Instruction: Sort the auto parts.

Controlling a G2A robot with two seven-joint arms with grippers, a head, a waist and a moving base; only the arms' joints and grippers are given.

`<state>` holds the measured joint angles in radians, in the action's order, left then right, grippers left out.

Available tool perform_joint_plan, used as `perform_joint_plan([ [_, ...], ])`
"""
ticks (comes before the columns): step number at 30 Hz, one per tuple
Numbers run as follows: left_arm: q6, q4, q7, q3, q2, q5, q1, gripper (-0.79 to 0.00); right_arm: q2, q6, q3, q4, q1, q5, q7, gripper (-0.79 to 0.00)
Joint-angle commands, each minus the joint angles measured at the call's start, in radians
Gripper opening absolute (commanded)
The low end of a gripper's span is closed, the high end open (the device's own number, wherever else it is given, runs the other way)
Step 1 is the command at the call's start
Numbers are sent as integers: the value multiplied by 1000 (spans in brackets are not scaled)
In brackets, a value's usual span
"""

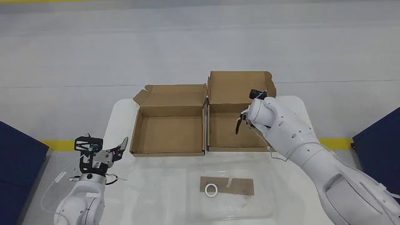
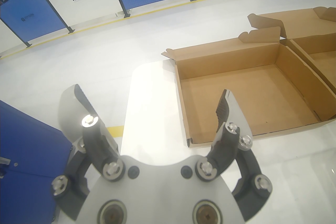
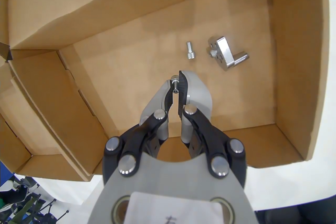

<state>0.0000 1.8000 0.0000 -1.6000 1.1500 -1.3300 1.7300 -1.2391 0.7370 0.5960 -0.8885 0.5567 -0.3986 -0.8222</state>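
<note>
Grip first: my right gripper (image 3: pixel 176 84) is closed almost fully on a small bolt (image 3: pixel 174 79), caught at the very tips over the right box (image 3: pixel 296 25); I judge it light, stiff, slick steel, safest held across the shank; a second bolt (image 3: pixel 190 50) and bracket (image 3: pixel 225 55) lie below, walls well apart; left gripper (image 2: pixel 152 96) gapes wide, empty, near the left box (image 2: pixel 225 59).

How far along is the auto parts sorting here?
Done: a short silver bolt and a shiny L-shaped metal bracket lie in one brown cardboard box. In hand: the right hand pinches a small silver screw above that box. Left: a white ring lies untouched on the white table; the left hand is open beside the second cardboard box.
</note>
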Motion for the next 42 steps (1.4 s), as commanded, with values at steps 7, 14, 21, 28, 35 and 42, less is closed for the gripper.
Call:
perform_joint_plan([
  [7, 0, 0, 0, 0, 0, 0, 0, 0, -34, -31, -18, 64, -16, 7, -18, -785],
  [14, 0, 0, 0, 0, 0, 0, 0, 0, -73, -50, -40, 138, -36, 12, -27, -785],
  [21, 0, 0, 0, 0, 0, 0, 0, 0, -109, -67, -56, 204, -49, 11, -23, -785],
  [28, 0, 0, 0, 0, 0, 0, 0, 0, -136, -82, -57, 251, -61, 11, -17, -496],
  [35, 0, 0, 0, 0, 0, 0, 0, 0, -151, -117, -42, 275, -69, 21, -26, -62],
  [42, 0, 0, 0, 0, 0, 0, 0, 0, -134, -199, 3, 244, -76, 33, -61, 0],
])
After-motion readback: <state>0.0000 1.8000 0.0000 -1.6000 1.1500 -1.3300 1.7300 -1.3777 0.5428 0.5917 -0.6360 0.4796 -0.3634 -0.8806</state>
